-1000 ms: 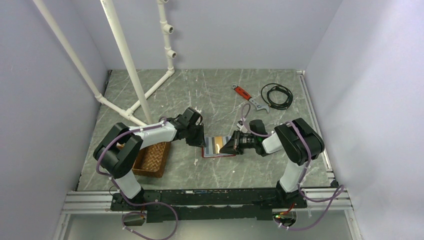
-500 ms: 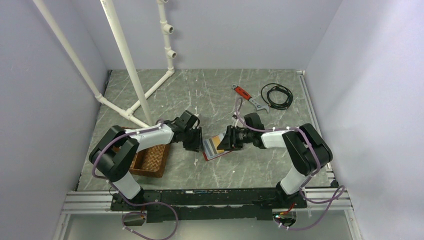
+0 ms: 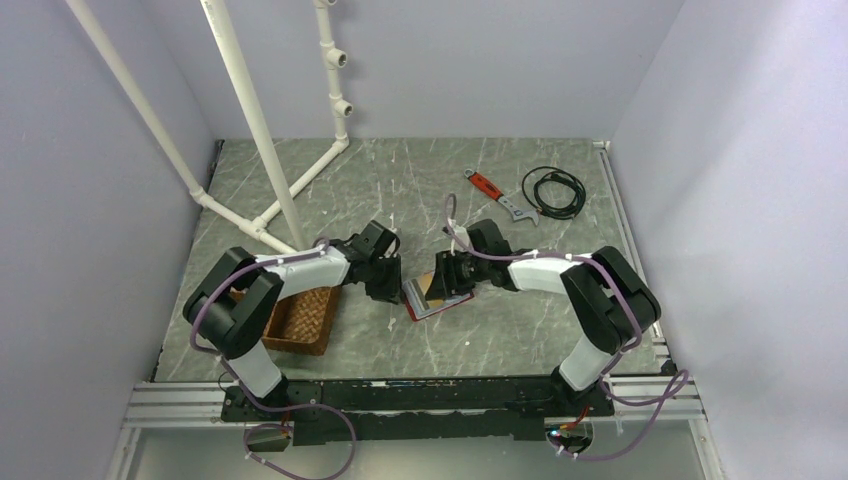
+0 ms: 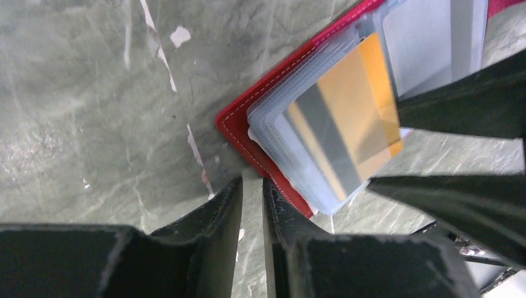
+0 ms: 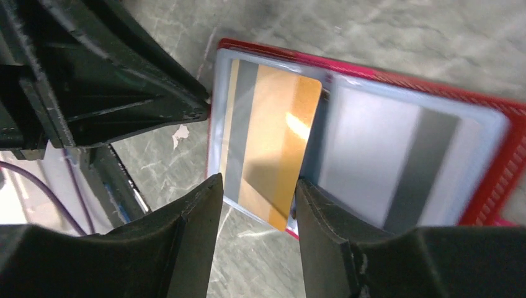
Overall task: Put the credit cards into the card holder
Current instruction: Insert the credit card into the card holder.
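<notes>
The red card holder (image 3: 438,306) lies open on the table between both arms, its clear sleeves up. A gold-brown credit card (image 5: 273,143) sits partly in the left sleeve, tilted, its inner edge sticking out toward the holder's middle. A pale grey card (image 5: 397,161) with a dark stripe fills the sleeve beside it. My right gripper (image 5: 259,183) is open, its fingers on either side of the gold card's protruding edge without pinching it. My left gripper (image 4: 251,186) has its jaws narrowly apart with only table between them, one fingertip against the holder's red edge (image 4: 239,127).
A brown wicker tray (image 3: 300,320) stands under the left arm. A red-handled wrench (image 3: 497,195) and a coiled black cable (image 3: 553,190) lie at the back right. White pipe framing (image 3: 260,130) rises at the back left.
My right gripper went from shut to open, letting go of the gold card, and stayed about in place over the holder. The holder turned slightly. The left arm barely moved.
</notes>
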Motion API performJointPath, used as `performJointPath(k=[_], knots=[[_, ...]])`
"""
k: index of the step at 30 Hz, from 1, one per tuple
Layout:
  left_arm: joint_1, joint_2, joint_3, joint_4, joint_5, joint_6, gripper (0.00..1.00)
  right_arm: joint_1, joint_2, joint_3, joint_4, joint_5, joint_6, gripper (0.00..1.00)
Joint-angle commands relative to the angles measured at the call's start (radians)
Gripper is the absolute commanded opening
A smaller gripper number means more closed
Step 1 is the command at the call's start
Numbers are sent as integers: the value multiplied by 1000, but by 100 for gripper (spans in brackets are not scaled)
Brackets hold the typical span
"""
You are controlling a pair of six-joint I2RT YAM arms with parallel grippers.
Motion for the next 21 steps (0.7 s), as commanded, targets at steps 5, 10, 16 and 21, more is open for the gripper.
performJointPath(k=[5,10,16,21], knots=[[-1,75,79,14,-29,57,25,124,31,59,22,44,-56,48],[-2,45,81,-27,-39,63,27,115,11,86,-65,108,11,54],[0,-67,118,-211,-108,129,50,62,-166,94,-325,236,20,67],[-3,-133,153,-200,14,116,54,-85,-234,11,-260,85,30,67]])
